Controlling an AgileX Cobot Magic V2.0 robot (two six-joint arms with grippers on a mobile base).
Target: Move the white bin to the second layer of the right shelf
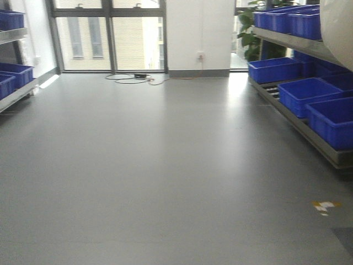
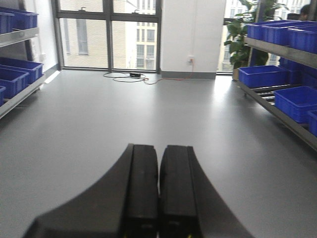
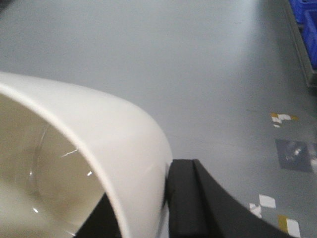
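Note:
The white bin (image 3: 99, 134) fills the left of the right wrist view, its cream wall and hollow inside close to the camera. My right gripper (image 3: 146, 191) is shut on its wall, one black finger (image 3: 185, 198) outside and the other inside. A slice of the white bin (image 1: 337, 27) shows at the front view's top right. The right shelf (image 1: 309, 130) runs along the right wall. Its low level has dark rollers (image 1: 272, 88); the steel level above it (image 1: 292, 44) holds blue crates. My left gripper (image 2: 158, 147) is shut on nothing, above bare floor.
Blue crates (image 1: 309, 94) fill most of the right shelf's low level. Another rack with blue crates (image 1: 14, 74) stands on the left wall. Cables (image 1: 135, 77) lie by the far windows, a plant (image 1: 251, 33) stands at the back right, and tape marks (image 1: 325, 207) dot the grey floor.

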